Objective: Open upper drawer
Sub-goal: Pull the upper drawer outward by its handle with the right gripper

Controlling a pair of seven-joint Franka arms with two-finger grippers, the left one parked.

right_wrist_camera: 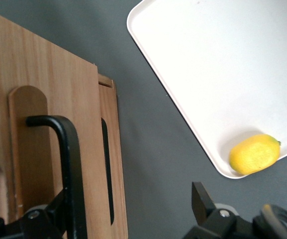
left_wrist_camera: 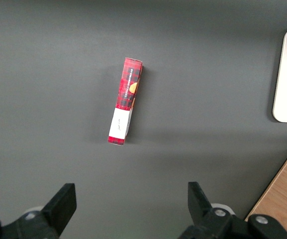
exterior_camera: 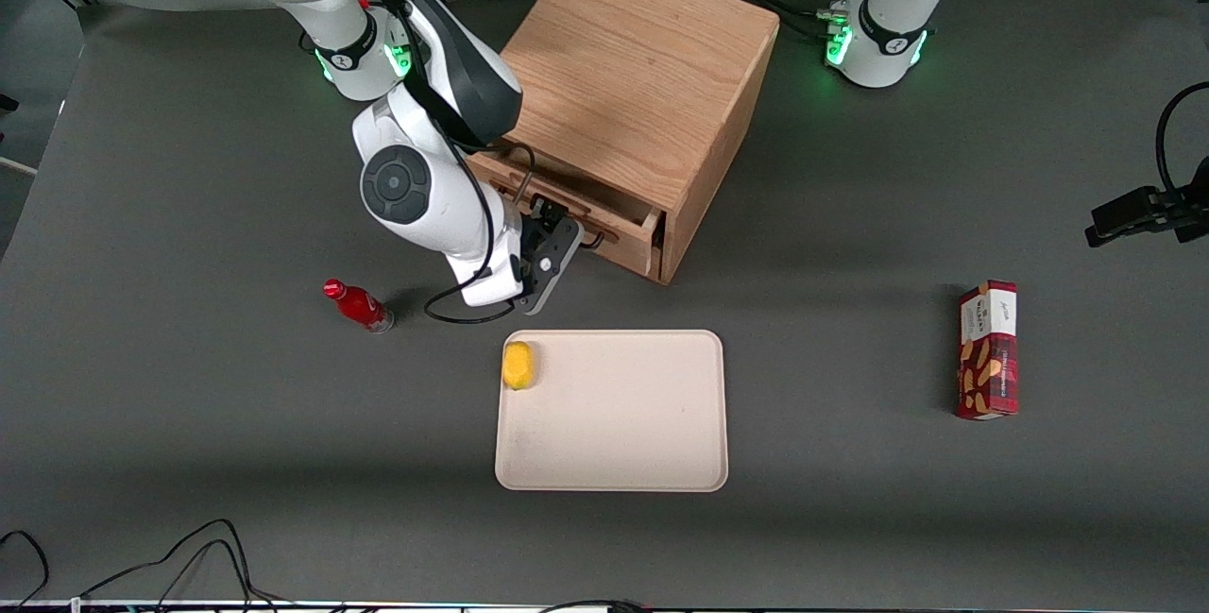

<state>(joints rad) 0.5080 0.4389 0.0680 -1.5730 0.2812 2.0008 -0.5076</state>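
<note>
- Upper drawer [exterior_camera: 604, 221] stands slightly pulled out, hand [exterior_camera: 548, 259] at its black handle [right_wrist_camera: 66, 164], fingers spread apart.
- One tray [exterior_camera: 614, 443], one lemon [exterior_camera: 518, 365], one red bottle [exterior_camera: 359, 305], one box [exterior_camera: 988, 349].

A robot lab: bench-mounted arms [exterior_camera: 416, 103] (cables trailing) over a grey mat [exterior_camera: 189, 452].

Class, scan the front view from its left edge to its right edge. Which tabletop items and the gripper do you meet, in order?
Red bottle → lemon → gripper at the upper drawer → snack box.
</note>
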